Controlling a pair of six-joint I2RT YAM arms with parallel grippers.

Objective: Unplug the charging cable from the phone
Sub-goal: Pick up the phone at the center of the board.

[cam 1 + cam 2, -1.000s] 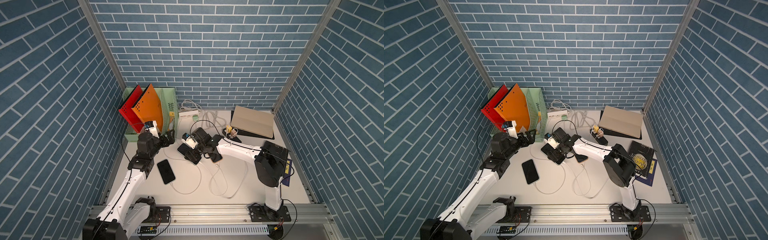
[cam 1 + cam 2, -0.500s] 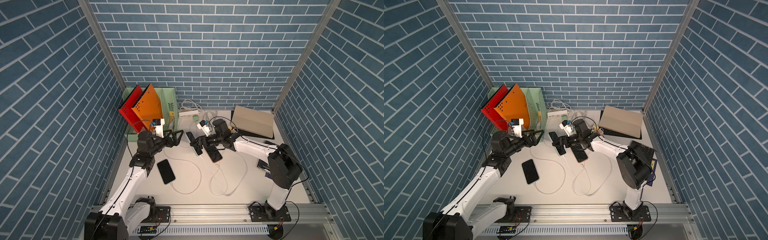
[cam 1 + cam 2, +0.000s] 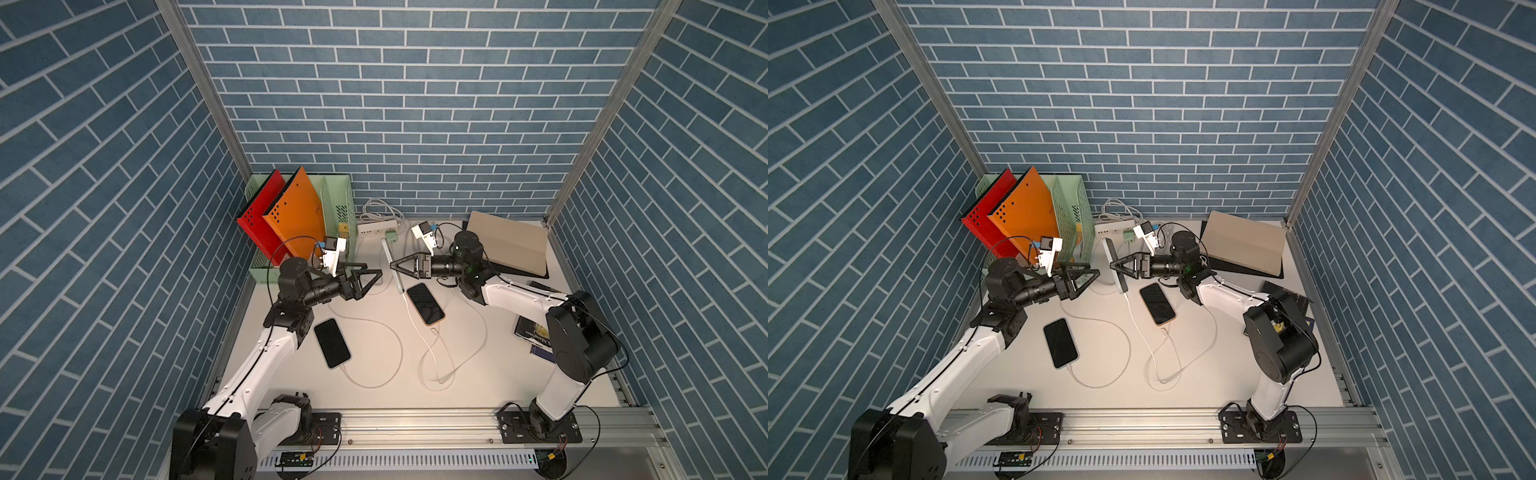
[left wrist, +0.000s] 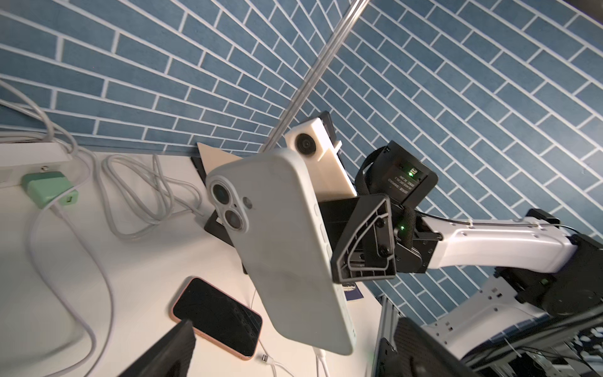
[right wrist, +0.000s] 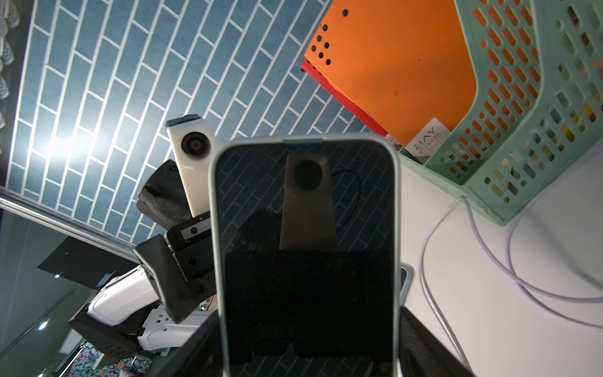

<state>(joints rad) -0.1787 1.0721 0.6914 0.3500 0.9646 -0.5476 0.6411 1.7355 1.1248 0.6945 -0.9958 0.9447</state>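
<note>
The white phone [image 4: 287,241] is clamped upright by the right gripper [image 3: 395,266], its plugged cable [image 4: 319,362] end lying just lower right of the spread-open left gripper [image 3: 372,270].

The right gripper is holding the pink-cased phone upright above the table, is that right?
Wrong phone: the right gripper holds the white-cased phone upright above the table. The left wrist view shows the pink-cased phone lying flat on it.
</note>
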